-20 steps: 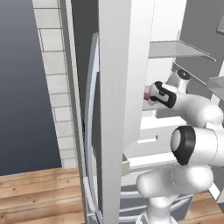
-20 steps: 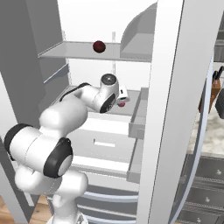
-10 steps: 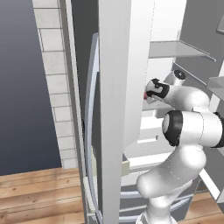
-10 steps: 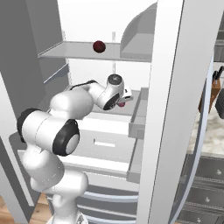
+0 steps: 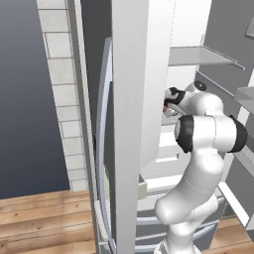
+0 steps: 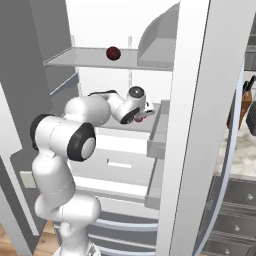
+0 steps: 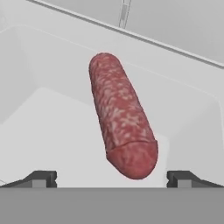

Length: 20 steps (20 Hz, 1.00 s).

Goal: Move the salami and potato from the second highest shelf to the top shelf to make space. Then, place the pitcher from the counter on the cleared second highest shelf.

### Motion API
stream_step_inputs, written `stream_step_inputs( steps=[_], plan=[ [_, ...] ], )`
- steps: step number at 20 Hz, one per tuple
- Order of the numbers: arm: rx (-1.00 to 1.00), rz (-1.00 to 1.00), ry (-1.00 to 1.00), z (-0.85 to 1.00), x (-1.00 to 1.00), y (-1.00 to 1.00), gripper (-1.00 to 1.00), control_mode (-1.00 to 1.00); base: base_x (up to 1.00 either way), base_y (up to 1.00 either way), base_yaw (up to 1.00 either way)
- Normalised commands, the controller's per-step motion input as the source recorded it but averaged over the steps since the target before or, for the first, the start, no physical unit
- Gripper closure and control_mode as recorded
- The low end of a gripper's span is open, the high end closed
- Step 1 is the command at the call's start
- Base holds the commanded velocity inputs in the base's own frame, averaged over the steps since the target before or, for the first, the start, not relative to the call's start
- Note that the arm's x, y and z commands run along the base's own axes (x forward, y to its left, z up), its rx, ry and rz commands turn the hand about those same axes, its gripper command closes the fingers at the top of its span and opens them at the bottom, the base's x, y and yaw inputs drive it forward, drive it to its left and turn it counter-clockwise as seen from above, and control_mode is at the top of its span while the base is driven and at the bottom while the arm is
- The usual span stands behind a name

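Two small dark fingertips of the white arm's gripper [image 7: 111,177] stand wide apart at the bottom of the hand view, with the dark red, white-speckled sausage-shaped salami [image 7: 122,116] lying between and beyond them; its near rounded end sits just above the gap, and no pad touches it. It rests on a pale grey flat surface [image 7: 61,144] with pale walls rising behind and to the sides. From the right base view the hand [image 6: 134,106] reaches into the open fridge just above the thin pale grey second highest shelf [image 6: 150,125], and a speck of red salami [image 6: 142,118] shows beneath it. Above, the thin pale grey top shelf [image 6: 85,59] carries a small dark red round object [image 6: 113,53]. Below sits a white drawer box [image 6: 120,165]. The tall white fridge door [image 6: 195,125] stands close at the right, hiding much of the white marble-look counter [image 6: 247,152]. From the left base view, another white door panel [image 5: 134,99] blocks most of the interior, with the hand [image 5: 174,98] just past its edge.
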Motion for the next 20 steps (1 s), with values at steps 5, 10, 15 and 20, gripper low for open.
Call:
stream_step_inputs(
  steps=[5, 10, 15, 20],
  plan=[
    [0.00, 0.02, 0.00, -0.20, 0.34, -0.05, -1.00, -1.00, 0.00, 0.00, 0.00],
    [0.00, 0.01, 0.00, -0.21, 0.28, 0.00, -1.00, -1.00, 0.00, 0.00, 0.00],
    [0.00, 0.01, 0.00, -0.22, 0.29, 0.00, -1.00, -1.00, 0.00, 0.00, 0.00],
    [0.00, 0.01, 0.00, -0.24, 0.25, 0.00, 1.00, -1.00, 0.00, 0.00, 0.00]
  ],
)
